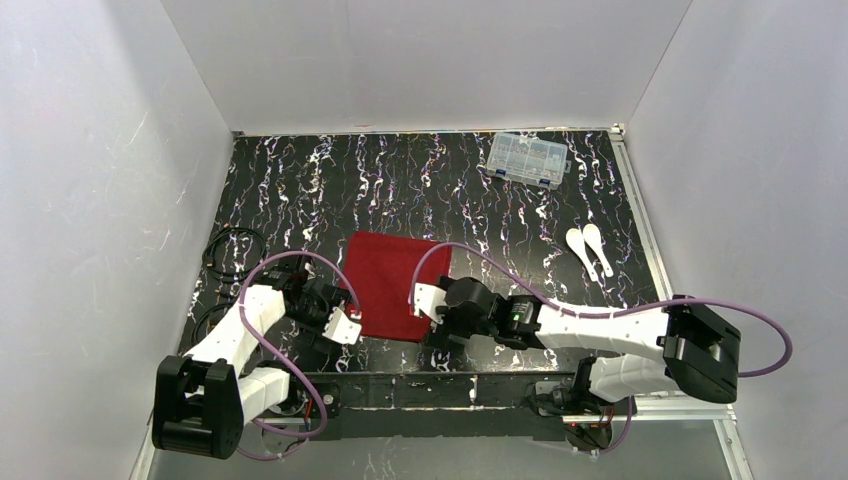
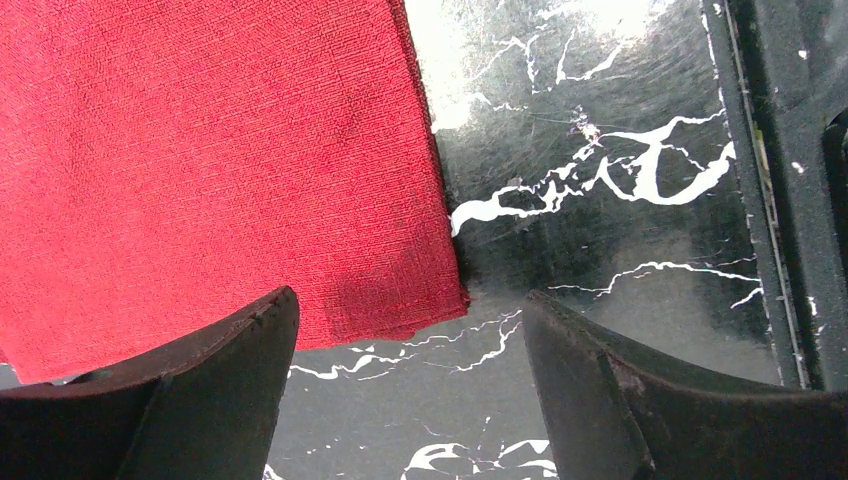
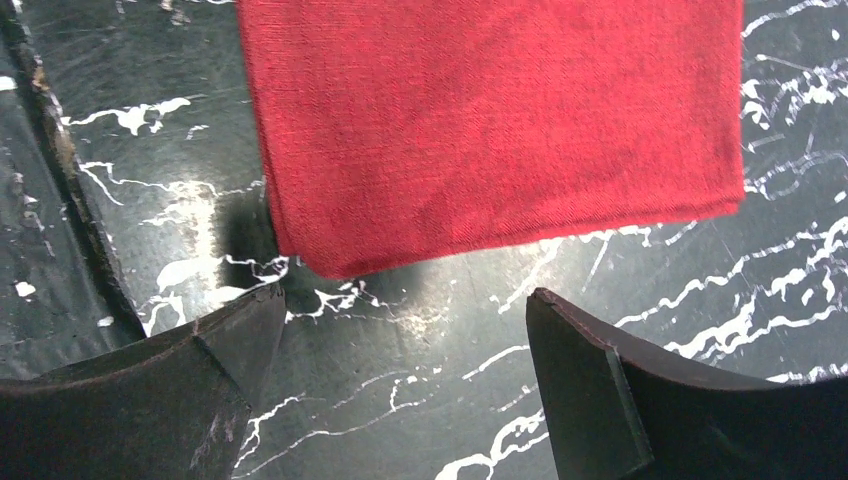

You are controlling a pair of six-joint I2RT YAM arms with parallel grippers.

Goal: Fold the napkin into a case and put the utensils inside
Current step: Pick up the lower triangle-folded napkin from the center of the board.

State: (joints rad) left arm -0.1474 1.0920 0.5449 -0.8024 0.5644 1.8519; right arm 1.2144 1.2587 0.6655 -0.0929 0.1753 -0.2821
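Note:
The deep red napkin (image 1: 393, 285) lies flat on the black marbled table, folded to an upright oblong. My left gripper (image 1: 346, 320) is at its near left corner, open; in the left wrist view that corner of the napkin (image 2: 220, 160) lies just ahead of the gap of the gripper (image 2: 410, 345). My right gripper (image 1: 424, 305) is open at the near right corner; the napkin (image 3: 490, 120) edge sits just beyond the gripper (image 3: 405, 320), with bare table between its fingers. Two white utensils (image 1: 591, 250) lie side by side at the right, apart from both grippers.
A clear plastic compartment box (image 1: 525, 160) stands at the back right. A coiled black cable (image 1: 232, 252) lies at the left edge. The table's dark front rail (image 2: 770, 200) runs close behind the grippers, and white walls close in three sides.

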